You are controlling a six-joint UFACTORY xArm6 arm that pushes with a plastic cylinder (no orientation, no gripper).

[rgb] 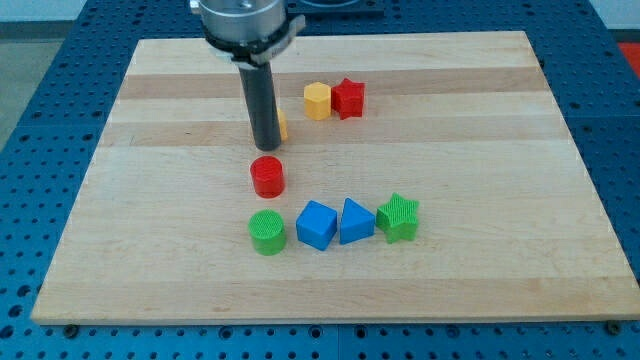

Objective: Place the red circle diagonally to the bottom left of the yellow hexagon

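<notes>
The red circle (267,177) lies near the board's middle. The yellow hexagon (317,101) sits above and to the right of it, touching a red star (348,98) on its right. My tip (267,145) is just above the red circle, very close to its top edge. A small yellow block (283,126) shows only as a sliver behind the rod's right side; its shape is hidden.
A row lies below the red circle: green circle (267,232), blue cube (316,224), blue triangle (354,221), green star (398,217). The wooden board (480,150) lies on a blue perforated table.
</notes>
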